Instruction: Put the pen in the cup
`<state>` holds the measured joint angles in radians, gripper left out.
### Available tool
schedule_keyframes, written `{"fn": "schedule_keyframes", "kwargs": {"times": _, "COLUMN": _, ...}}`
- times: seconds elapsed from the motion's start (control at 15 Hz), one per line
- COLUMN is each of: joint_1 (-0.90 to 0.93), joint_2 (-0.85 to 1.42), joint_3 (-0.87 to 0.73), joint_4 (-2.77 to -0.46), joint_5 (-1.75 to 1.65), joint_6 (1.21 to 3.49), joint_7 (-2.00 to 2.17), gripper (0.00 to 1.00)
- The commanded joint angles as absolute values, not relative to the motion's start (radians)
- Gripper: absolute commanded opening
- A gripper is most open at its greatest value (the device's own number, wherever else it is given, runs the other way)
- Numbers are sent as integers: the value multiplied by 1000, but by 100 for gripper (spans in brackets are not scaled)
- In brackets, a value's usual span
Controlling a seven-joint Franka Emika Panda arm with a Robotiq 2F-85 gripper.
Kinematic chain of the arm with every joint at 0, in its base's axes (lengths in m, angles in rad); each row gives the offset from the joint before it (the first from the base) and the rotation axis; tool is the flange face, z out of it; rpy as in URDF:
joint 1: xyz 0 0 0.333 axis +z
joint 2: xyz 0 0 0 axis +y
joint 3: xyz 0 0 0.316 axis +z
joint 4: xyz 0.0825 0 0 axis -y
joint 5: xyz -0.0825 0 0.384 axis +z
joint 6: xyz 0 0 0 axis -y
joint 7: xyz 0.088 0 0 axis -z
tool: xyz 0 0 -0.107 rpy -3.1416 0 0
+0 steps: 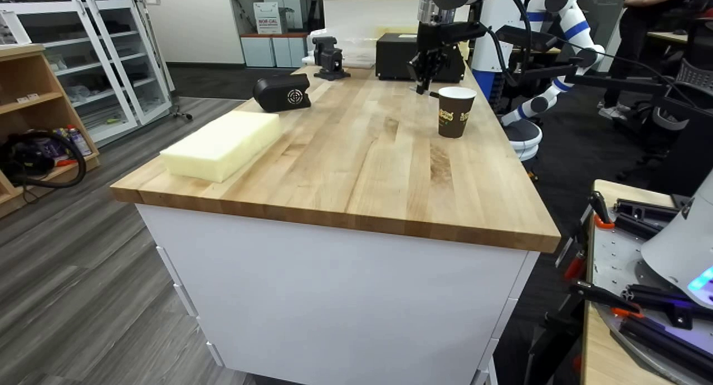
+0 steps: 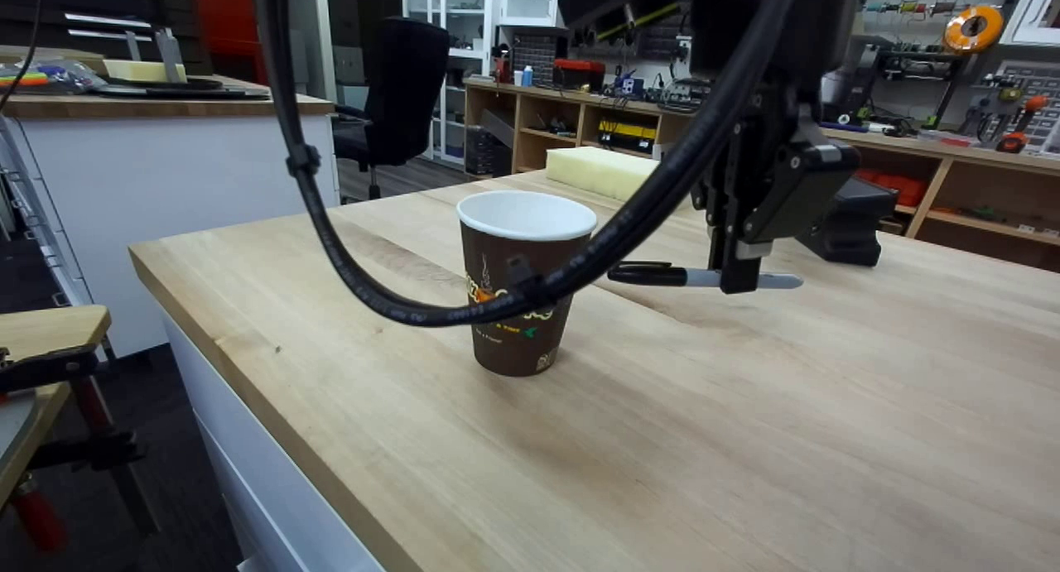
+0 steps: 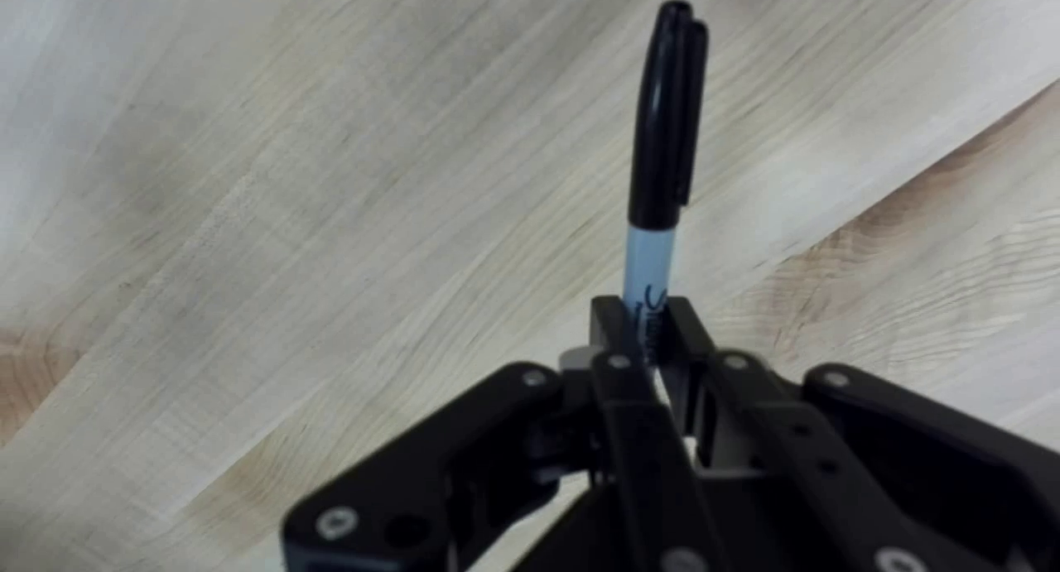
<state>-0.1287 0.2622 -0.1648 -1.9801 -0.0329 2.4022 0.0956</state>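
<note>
The pen is a marker with a black cap and pale grey body. It shows in the wrist view [image 3: 658, 141] and in an exterior view [image 2: 650, 274]. My gripper [image 3: 646, 319] is shut on the pen's grey body, its fingers on either side. The gripper also shows in both exterior views [image 1: 421, 89] [image 2: 739, 278]. The pen lies roughly level, cap pointing toward the cup; its height above the table is hard to tell. The dark brown paper cup with a white rim [image 1: 454, 117] [image 2: 513, 348] stands upright on the table, beside the gripper. Its inside bottom is hidden.
The wooden table [image 1: 356, 167] also holds a pale yellow foam block [image 1: 223, 145], a black device [image 1: 282, 92], a black stand [image 1: 330, 59] and a black box [image 1: 392, 56]. The arm's black cable [image 2: 397, 307] hangs across the cup in an exterior view. The cup stands near a table edge.
</note>
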Motion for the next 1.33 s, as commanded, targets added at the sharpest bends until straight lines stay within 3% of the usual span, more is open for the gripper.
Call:
{"fn": "schedule_keyframes", "kwargs": {"times": 0.0, "joint_1": -117, "joint_2": 208, "joint_3": -169, "joint_4": -2005, "joint_5": -67, "joint_6": 2376, "joint_7": 130, "gripper": 3}}
{"fn": "schedule_keyframes", "kwargs": {"times": 1.27, "joint_1": -74, "joint_2": 74, "joint_3": -159, "joint_4": -2062, "joint_5": -205, "joint_6": 2409, "joint_7": 260, "gripper": 3}}
